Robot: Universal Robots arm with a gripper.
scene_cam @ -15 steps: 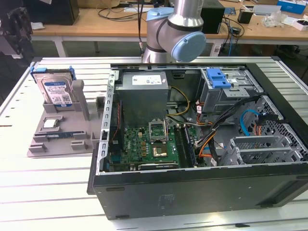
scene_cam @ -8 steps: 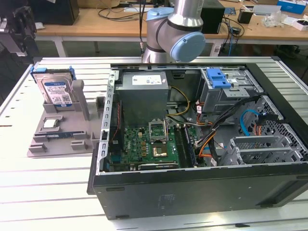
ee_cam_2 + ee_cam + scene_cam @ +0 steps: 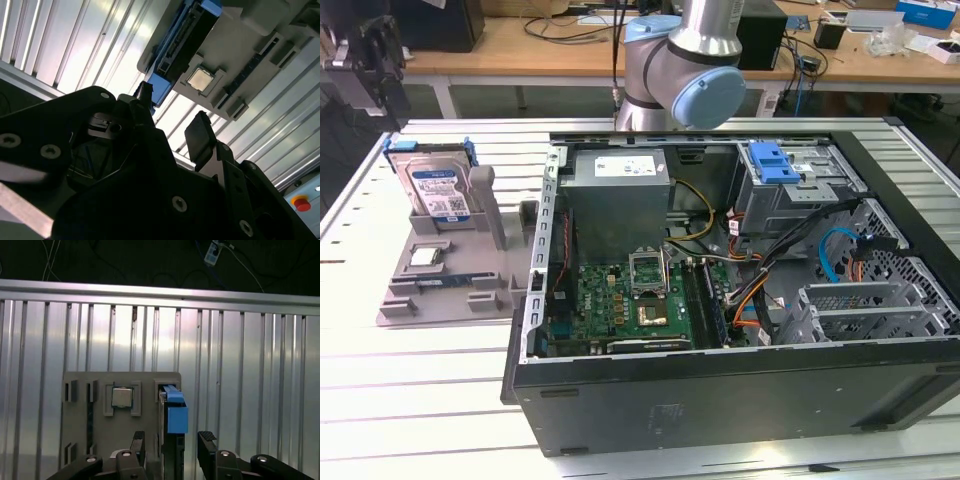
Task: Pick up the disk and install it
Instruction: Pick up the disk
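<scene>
One flat, blue-framed silver disk (image 3: 437, 190)

Exterior view, left of frame: disk (image 3: 437, 190) stands upright in holder (image 3: 450, 300), with processor chip (image 3: 427, 256) lying just before it. Centre and right: open computer case (image 3: 720, 400). Arm (image 3: 685, 60) stands behind case, upper centre.

No print is legible. The disk (image 3: 437, 190), upright in the grey holder (image 3: 450, 290), carries a white-and-blue label. The power supply (image 3: 620, 195) carries a white sticker, its print too small to read.
</scene>
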